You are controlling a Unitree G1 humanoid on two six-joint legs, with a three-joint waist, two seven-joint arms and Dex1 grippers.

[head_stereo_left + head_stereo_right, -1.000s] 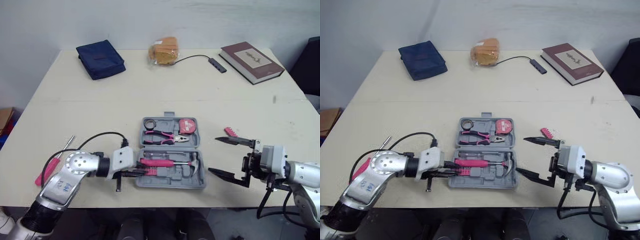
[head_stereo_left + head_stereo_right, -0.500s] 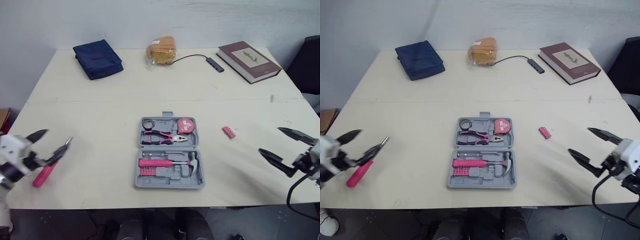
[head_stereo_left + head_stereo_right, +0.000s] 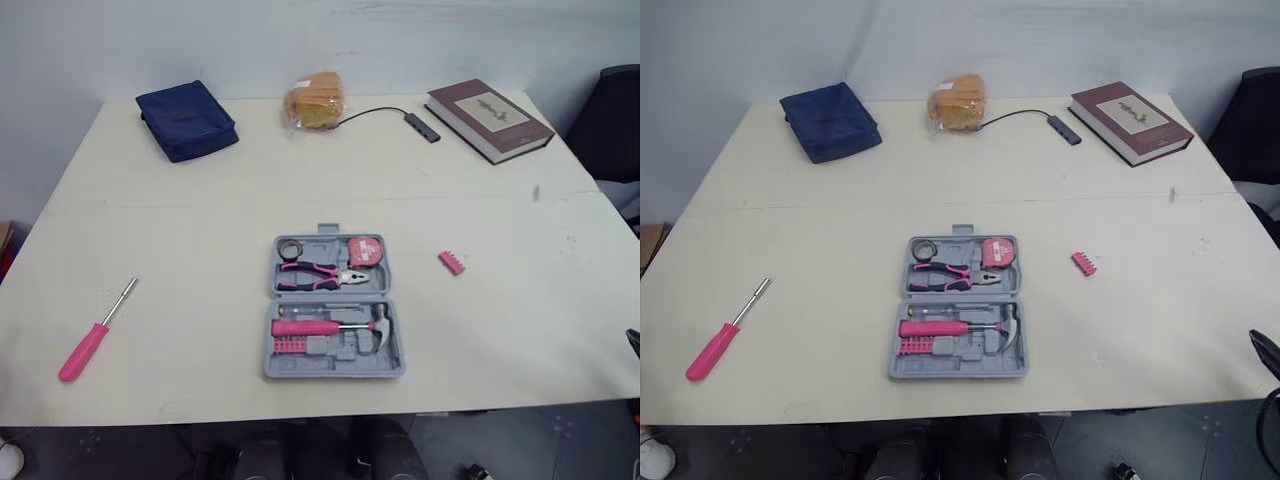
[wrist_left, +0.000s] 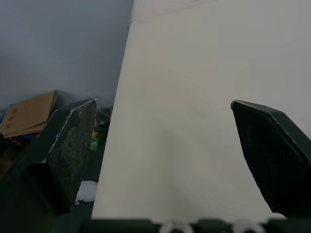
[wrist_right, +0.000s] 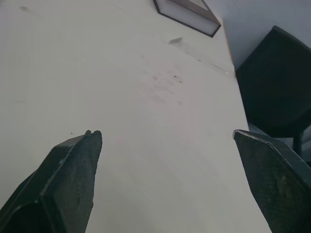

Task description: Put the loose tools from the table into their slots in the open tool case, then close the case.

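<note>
Where the left wrist view runs along the table point(image 4: 194, 73), the left gripper point(image 4: 163, 103) is spread wide astride its side edge, with bare top ahead. In the right wrist view, the right gripper point(image 5: 165, 132) is likewise spread over bare top, and the book point(image 5: 187, 14) lies far ahead. From the head, the open tool case point(image 3: 334, 305) lies well to the right gripper's left. The bit strip point(image 3: 452, 262) is nearer the gripper, and the screwdriver point(image 3: 92, 333) lies beyond the case.

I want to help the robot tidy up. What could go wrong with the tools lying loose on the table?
The screwdriver lies near the table's left edge; a clumsy nudge might roll it off. The bit strip is small and flat, so the right end effector could push it instead of gripping it.
</note>
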